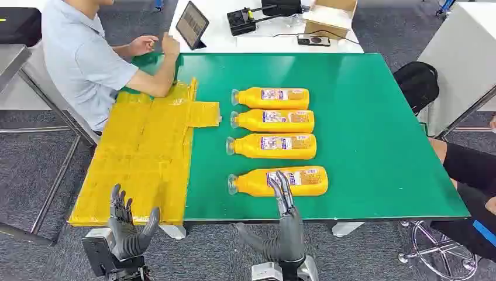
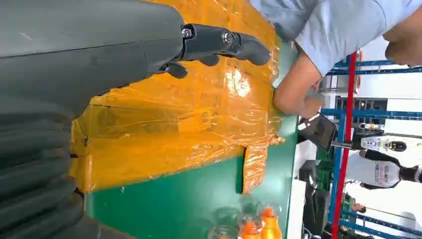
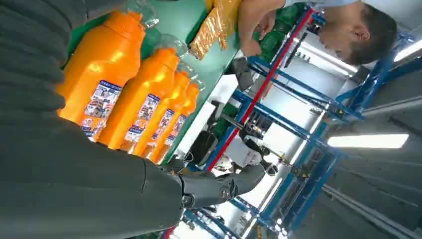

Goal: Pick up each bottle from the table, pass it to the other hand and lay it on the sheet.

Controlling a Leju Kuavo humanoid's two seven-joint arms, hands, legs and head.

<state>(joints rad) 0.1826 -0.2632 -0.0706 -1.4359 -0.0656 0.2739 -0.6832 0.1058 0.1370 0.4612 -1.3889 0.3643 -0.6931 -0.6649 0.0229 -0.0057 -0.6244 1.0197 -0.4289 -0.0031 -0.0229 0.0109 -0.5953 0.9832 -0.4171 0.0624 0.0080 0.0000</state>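
Head view: right hand [image 1: 285, 196] fingertips overlapping nearest bottle [image 1: 278, 181], contact unclear

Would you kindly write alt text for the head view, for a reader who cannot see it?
Four orange bottles lie in a row on a green table, the robot's open right hand reaching over the nearest one. A yellow sheet covers the table's left part, with the open left hand at its near edge and a seated person leaning on the far corner.

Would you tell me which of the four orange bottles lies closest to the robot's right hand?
The bottle nearest the table's front edge, set apart from the other three; the right hand reaches just over it.
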